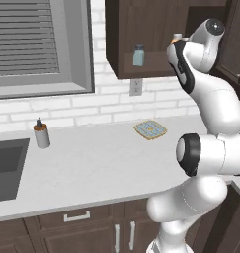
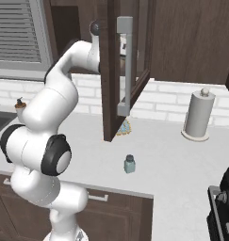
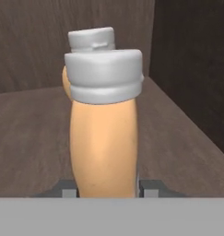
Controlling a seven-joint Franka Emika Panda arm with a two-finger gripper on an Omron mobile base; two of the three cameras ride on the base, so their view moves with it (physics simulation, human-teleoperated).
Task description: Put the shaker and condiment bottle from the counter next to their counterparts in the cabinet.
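The gripper (image 3: 107,190) is closed on the orange condiment bottle (image 3: 104,138), inside the cabinet (image 1: 122,29) over its shelf (image 3: 30,138), with its matching bottle (image 3: 91,39) just behind. The placing step seems under way; next I think lowering and releasing. The shaker (image 2: 129,164) waits on the counter (image 2: 182,160).

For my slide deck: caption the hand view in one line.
Gripper shut on the orange condiment bottle, held over the cabinet shelf with its matching counterpart just behind.

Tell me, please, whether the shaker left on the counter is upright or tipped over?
Upright. In the right base view the shaker stands on its base on the counter, darker cap on top, near the front edge below the open cabinet door.
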